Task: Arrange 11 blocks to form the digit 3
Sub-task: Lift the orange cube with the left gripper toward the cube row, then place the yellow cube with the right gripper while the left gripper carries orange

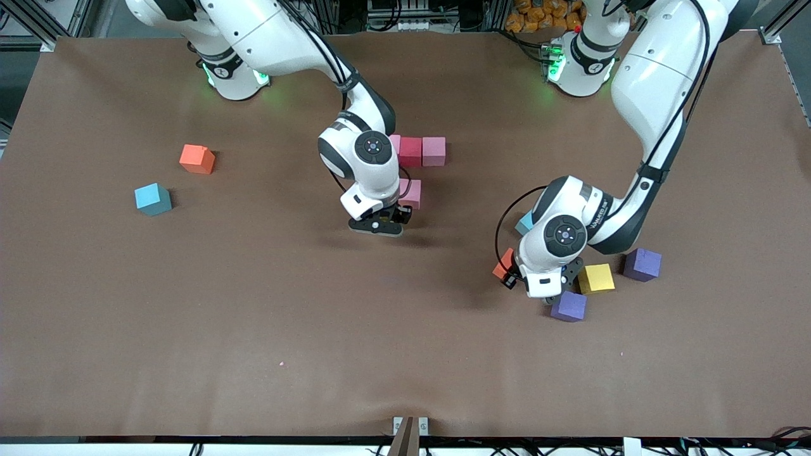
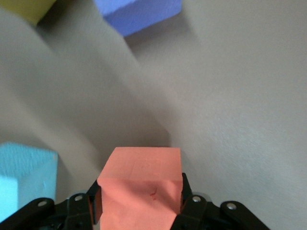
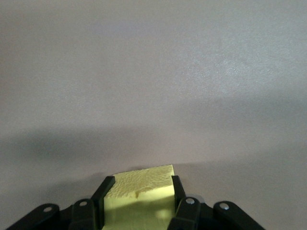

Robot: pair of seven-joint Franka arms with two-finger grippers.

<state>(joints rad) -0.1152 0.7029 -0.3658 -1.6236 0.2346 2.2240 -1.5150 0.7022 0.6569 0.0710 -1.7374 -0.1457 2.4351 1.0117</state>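
Even, fairly bright overhead light falls on the brown table; soft shadows pool beneath both arms; green lamps glow at the arm bases; no harsh glare shows. The left wrist view is soft, its purple block and light blue block blurred, perhaps from closeness; the right wrist view is dimmer, with a broad shadow band.
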